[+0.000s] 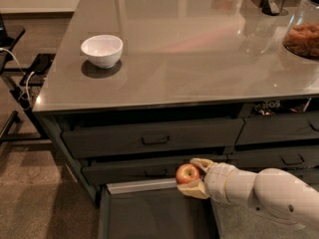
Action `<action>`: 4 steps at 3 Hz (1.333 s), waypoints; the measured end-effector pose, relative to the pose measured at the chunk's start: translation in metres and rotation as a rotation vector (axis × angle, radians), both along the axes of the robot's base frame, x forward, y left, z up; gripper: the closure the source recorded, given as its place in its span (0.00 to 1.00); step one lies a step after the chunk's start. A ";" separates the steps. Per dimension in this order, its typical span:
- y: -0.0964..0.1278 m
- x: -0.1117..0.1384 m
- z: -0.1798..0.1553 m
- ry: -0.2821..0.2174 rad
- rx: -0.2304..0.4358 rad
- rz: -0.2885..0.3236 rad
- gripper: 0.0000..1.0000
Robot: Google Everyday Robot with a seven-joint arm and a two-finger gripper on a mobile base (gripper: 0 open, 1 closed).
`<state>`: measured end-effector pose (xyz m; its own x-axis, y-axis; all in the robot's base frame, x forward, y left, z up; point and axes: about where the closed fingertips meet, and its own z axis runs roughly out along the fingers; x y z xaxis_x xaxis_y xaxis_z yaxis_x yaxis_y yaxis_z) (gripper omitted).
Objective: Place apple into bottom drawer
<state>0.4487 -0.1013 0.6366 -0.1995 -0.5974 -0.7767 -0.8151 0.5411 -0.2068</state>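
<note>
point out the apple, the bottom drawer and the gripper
apple (187,173), camera view, red front face
bottom drawer (149,215), camera view, bare dark floor
gripper (190,175), camera view, midway between its fingertips, around the apple

A kitchen is showing: the drawered table (199,59) is carrying a bowl (101,50) at 10 o'clock and a food jar (303,31) at 2 o'clock; the tool (191,177) is gripping an apple (187,173) at 5 o'clock.

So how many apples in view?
1: the apple, held in the gripper over the back rim of the open bottom drawer. Closed drawers could hide more.
</note>
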 end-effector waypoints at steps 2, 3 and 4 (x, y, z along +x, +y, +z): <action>0.015 -0.013 0.001 -0.068 -0.039 0.053 1.00; 0.017 -0.004 -0.009 -0.186 -0.068 0.117 1.00; 0.012 0.009 -0.048 -0.251 -0.045 0.176 1.00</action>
<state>0.4579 -0.0890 0.5881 0.1047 -0.6410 -0.7603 -0.8161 0.3816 -0.4341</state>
